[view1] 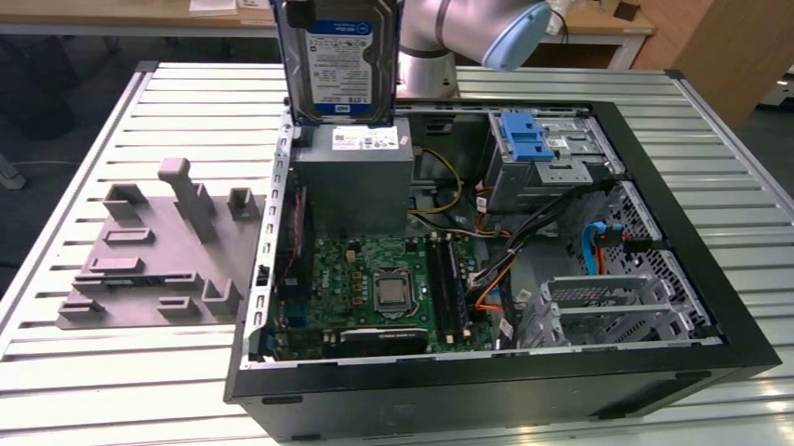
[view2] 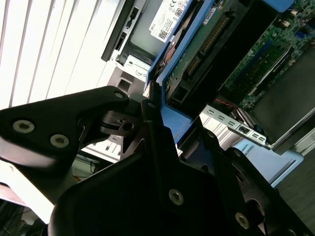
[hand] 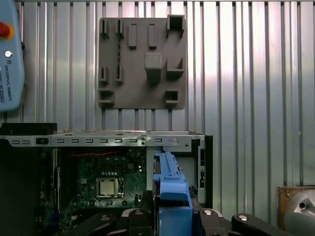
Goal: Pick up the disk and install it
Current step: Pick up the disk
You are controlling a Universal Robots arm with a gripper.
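- The black gripper (view2: 177,125) was clenched on the blue plastic carrier (hand: 172,191) that framed the flat silver-grey disk (view1: 335,60).
- The disk hung upright above the grey metal power-supply box (view1: 351,181), at the far end of the open black computer case (view1: 694,232).
- Carrying it well probably called for a firm, square hold, clear of the case wall and the loose cables (view1: 546,218).

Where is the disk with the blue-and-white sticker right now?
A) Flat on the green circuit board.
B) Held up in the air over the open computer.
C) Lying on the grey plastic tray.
B: the disk stands upright above the open computer case, and its blue frame is clamped in the gripper.
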